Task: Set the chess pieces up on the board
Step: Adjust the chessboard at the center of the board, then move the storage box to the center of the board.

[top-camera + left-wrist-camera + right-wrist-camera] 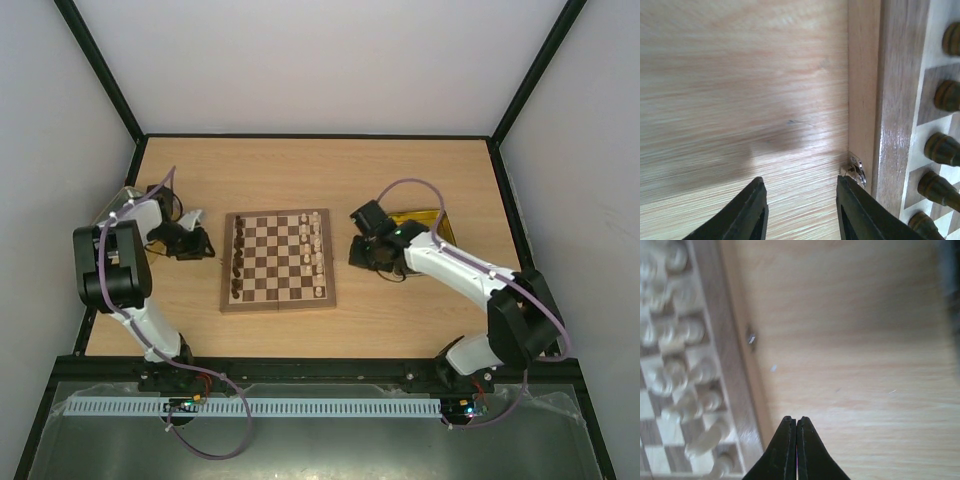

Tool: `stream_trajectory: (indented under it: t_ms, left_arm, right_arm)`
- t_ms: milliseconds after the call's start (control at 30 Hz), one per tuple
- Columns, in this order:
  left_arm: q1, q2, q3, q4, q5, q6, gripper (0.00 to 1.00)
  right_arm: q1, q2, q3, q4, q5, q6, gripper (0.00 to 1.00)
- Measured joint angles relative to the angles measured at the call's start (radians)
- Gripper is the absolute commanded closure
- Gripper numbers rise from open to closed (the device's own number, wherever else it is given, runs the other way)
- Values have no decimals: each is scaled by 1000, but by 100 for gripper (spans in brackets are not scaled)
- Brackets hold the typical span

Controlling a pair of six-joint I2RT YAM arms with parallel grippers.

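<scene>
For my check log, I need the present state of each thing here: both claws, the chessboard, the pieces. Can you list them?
Left claw: open, empty.
Right claw: shut, empty.
Square checked wooden chessboard: lying flat on the light wooden table.
Small dark brown wooden pieces: on the board, left arm's side.
Small pale cream wooden pieces: on the board, right arm's side.

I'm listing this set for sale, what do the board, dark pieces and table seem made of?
The board: likely wood, smooth finish, grain streaks along its brown border. The dark pieces: likely turned wood, slightly glossy, with ringed bands. The table: pale wood grain, matte, possibly laminate.
</scene>
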Motion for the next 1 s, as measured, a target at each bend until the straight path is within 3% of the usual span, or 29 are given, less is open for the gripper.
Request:
stream_trajectory:
  t_ms: [233, 333, 500, 1000]
  left_arm:
    - [60, -87, 74, -21, 3, 16, 50]
    - [60, -111, 64, -19, 19, 14, 50]
    - [60, -184, 6, -15, 41, 1, 49]
    - [60, -218, -16, -7, 55, -14, 49]
  right_arm:
    - [-263, -27, 84, -109, 126, -71, 95]
    - [-266, -16, 85, -124, 130, -88, 92]
    - [-266, 8, 68, -132, 131, -114, 77]
    - [-275, 8, -66, -103, 112, -146, 75]
